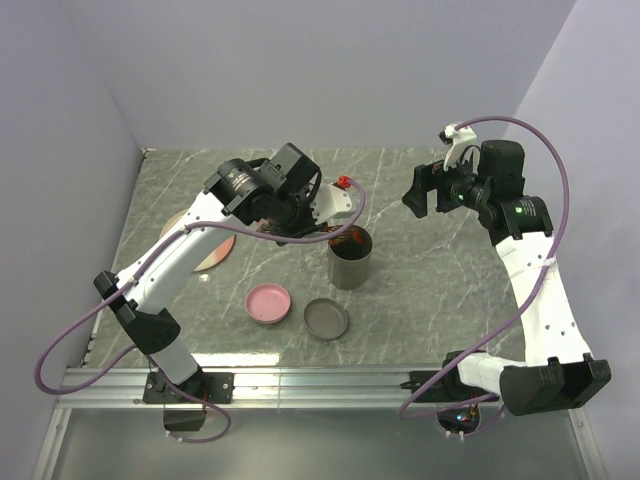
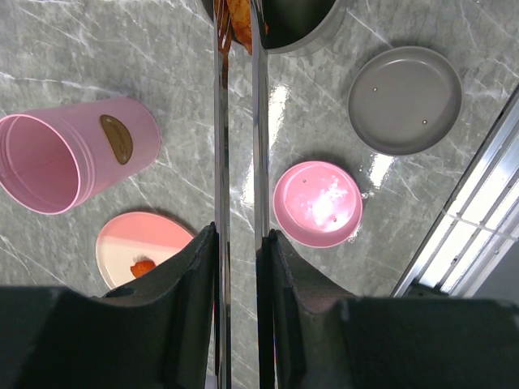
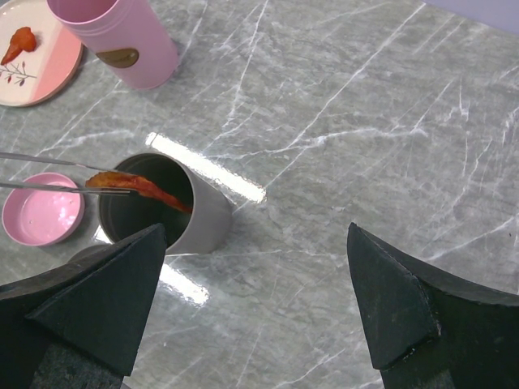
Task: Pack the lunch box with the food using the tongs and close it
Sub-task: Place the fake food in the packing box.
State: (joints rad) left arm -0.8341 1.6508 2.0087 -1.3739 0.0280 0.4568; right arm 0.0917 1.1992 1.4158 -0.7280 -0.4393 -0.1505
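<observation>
My left gripper [image 2: 241, 235] is shut on the silver tongs [image 2: 260, 146], squeezing their two arms near each other. The tong tips pinch an orange-red piece of food [image 3: 138, 188] over the open mouth of the upright grey lunch box [image 3: 199, 219], seen mid-table [image 1: 350, 262] in the top view. Another orange-red piece [image 2: 143, 267] lies on the pink-and-white plate [image 2: 134, 239]. My right gripper [image 3: 255, 232] hangs open above bare table to the right of the lunch box, holding nothing.
A pink container [image 2: 73, 158] stands upright beside the plate. A pink lid [image 2: 318, 203] and a grey lid [image 2: 404, 99] lie flat near the table's front edge. A metal rail [image 1: 320, 380] runs along that edge.
</observation>
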